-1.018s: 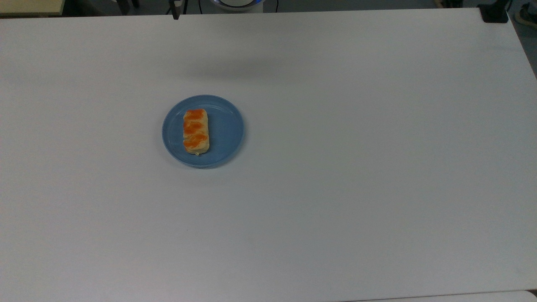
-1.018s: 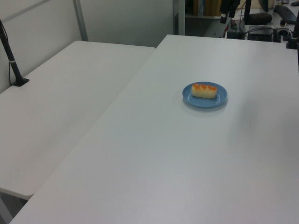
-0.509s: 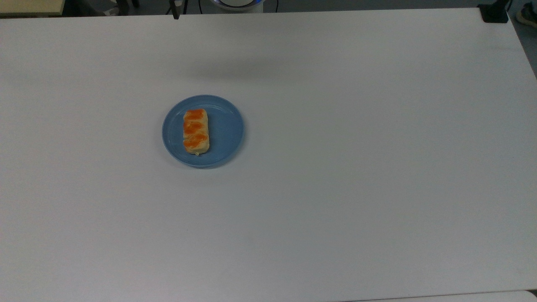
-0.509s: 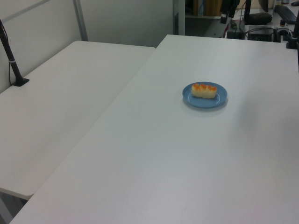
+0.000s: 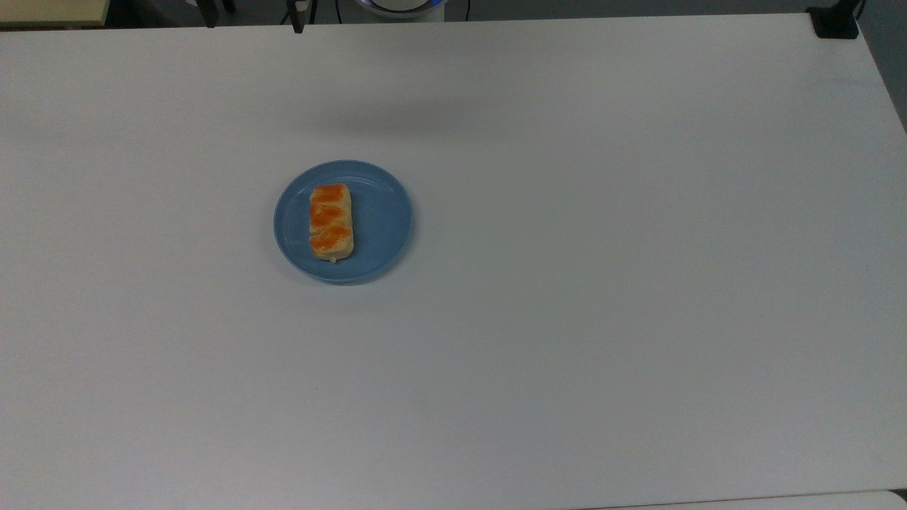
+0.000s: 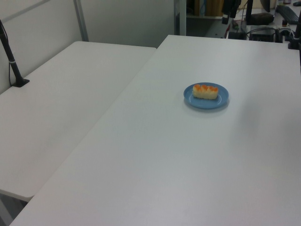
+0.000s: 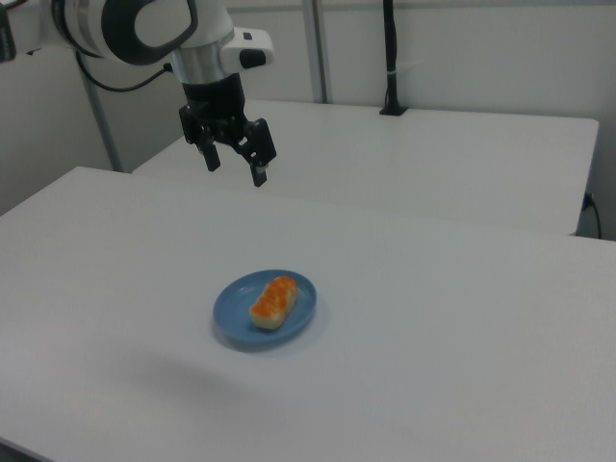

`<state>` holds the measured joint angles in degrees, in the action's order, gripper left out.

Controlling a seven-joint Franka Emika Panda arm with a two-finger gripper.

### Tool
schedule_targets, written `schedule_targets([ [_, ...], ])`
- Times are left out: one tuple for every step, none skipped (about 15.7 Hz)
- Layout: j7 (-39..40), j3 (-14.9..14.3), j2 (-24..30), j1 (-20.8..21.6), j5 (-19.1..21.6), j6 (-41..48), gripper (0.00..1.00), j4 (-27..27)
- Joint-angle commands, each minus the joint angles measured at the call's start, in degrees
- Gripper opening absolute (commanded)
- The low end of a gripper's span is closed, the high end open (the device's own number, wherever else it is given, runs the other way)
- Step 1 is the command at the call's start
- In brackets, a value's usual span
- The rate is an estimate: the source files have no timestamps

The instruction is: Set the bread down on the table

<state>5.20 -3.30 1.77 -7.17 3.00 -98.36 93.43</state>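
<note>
The bread [image 5: 331, 222], a pale-tan loaf with orange patches on top, lies on a round blue plate [image 5: 382, 227] on the white table [image 5: 567, 283]. The left view has the bread [image 6: 205, 91] on the plate [image 6: 223, 100]; the right view has the bread [image 7: 274, 301] on the plate [image 7: 231, 322] too. In the right view my gripper [image 7: 237, 166] hangs open in the air, high above the table and off toward the right view's upper left of the plate, with nothing between its fingers.
A second white table [image 6: 61, 103] adjoins on the left view's left, with a black pole [image 6: 11, 61] clamped at its edge. A black clamp [image 5: 836, 21] sits at the table's far right corner in the top view. Wide bare tabletop surrounds the plate.
</note>
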Motion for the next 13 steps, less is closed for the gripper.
schedule_targets([
  [1.30, 0.22, -0.53, 0.58, 0.60, -0.87, 1.00, 0.88],
  [1.47, 0.48, -0.88, 0.58, 0.34, -1.13, 1.00, 0.97],
  [2.17, 0.57, -1.15, 0.58, 0.34, -1.22, 1.00, 1.14],
  [3.05, 0.66, -1.67, 0.67, 0.34, -1.22, 1.00, 1.14],
  [3.67, 1.01, -2.03, 0.67, 0.34, -1.31, 1.00, 1.23],
  [3.85, 1.62, -2.47, 0.67, 0.16, -1.40, 1.00, 1.41],
  [3.85, 2.06, -3.77, 0.58, -0.45, -1.40, 1.00, 1.32],
  [3.76, 2.59, -4.66, 0.67, -1.06, -1.75, 1.00, 1.32],
  [3.76, 2.94, -5.19, 0.67, -1.24, -3.58, 1.00, 1.49],
  [3.59, 3.03, -5.11, 0.67, -1.33, -5.60, 1.00, 3.41],
  [3.41, 3.38, -5.02, 0.67, -1.51, -8.40, 1.00, 5.26],
  [2.97, 3.82, -5.19, 0.67, -1.60, -11.39, 1.00, 6.67],
  [2.71, 4.17, -5.28, 0.67, -1.68, -14.03, 1.00, 8.51],
])
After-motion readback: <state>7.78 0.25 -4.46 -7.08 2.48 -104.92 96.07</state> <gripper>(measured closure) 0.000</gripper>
